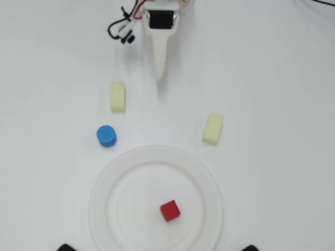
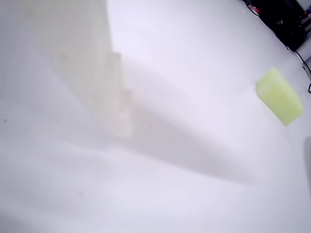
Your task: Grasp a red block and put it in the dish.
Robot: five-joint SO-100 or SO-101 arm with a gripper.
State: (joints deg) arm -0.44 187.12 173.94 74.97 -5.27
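On the dish (image 1: 155, 201), a little right of its centre and towards the lower edge of the overhead view, the red block (image 1: 170, 210) sits clear of the ribbed rim, so by my reading the placing is already done. The gripper (image 1: 159, 73) is well away at the top of that view, over bare table (image 1: 272, 78), its white fingers drawn to a single point and holding nothing; the jaws look closed. In the wrist view the gripper (image 2: 124, 128) shows only as a pale blur against the white surface, with one yellow block (image 2: 280, 95) at the right edge. Little seems left to go wrong, though a few risks remain. The arm's tip is near the left yellow block (image 1: 118, 97), and a careless swing could knock it, or send the blue cylinder (image 1: 107, 136) rolling towards the dish. The dish looks light and disposable, so any bump on its rim could shift it and slide the block off. The right yellow block (image 1: 213, 128) lies just beside the rim and could be pushed onto it in the same way. The loose wires (image 1: 123, 26) by the arm's base might snag as it moves. No brand, label or writing can be read on any block, on the dish or on the arm in either view.
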